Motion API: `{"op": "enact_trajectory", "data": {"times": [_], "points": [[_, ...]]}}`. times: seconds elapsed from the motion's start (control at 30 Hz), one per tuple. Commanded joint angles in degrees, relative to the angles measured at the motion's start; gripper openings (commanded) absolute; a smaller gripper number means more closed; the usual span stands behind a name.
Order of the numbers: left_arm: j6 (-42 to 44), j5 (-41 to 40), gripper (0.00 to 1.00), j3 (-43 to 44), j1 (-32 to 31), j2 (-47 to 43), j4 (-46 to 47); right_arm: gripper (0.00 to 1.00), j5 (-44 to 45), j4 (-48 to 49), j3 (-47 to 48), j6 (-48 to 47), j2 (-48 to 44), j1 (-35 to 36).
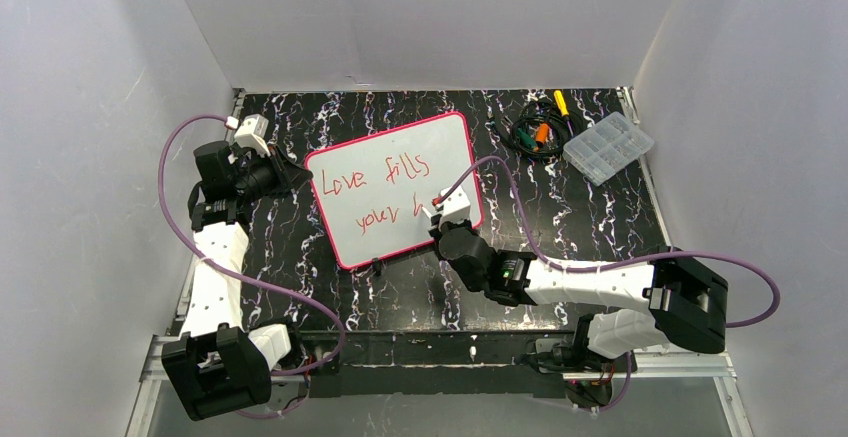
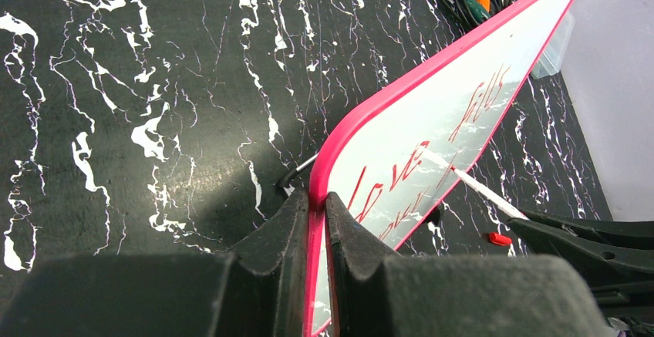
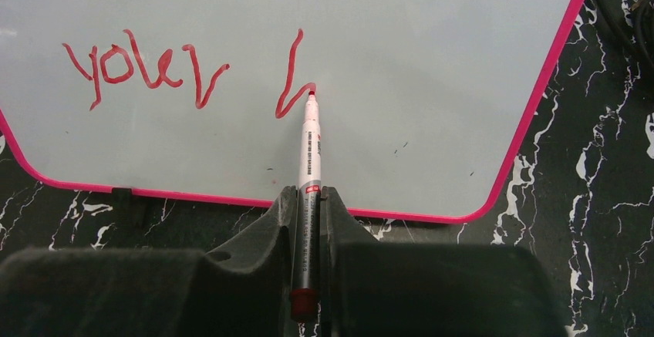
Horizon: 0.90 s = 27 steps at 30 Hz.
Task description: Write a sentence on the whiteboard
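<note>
While left pincer (image 2: 316, 202) clamps one whiteboard (image 1: 440, 142) | right pincer (image 3: 308, 198): one marker (image 3: 310, 144) | words (image 1: 343, 184): three

The right wrist view's top edge cuts off the whiteboard (image 3: 432, 59) and the sentence (image 3: 146, 71) above its second line; the compartment box (image 1: 608, 147) holds parts too small to tell.

Pink-rimmed rectangular whiteboard (image 1: 445, 147) on black marbled desk (image 1: 600, 219); red handwriting (image 1: 385, 185) reads "Love fills your h". Left tool (image 1: 298, 170) at its left edge, right tool (image 1: 438, 207) lower right.

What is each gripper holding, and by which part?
The left gripper clamps the whiteboard by its rim; the right gripper pinches the marker by its rear barrel.
</note>
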Motion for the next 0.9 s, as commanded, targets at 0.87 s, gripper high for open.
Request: {"op": "enact_trajectory", "data": {"times": [0.87], "points": [[-0.1,1.3,0.02,-0.8,0.0,-1.4,-0.4,0.01,-2.6,1.2,-0.5,-2.1,-5.5,-2.8]]}}
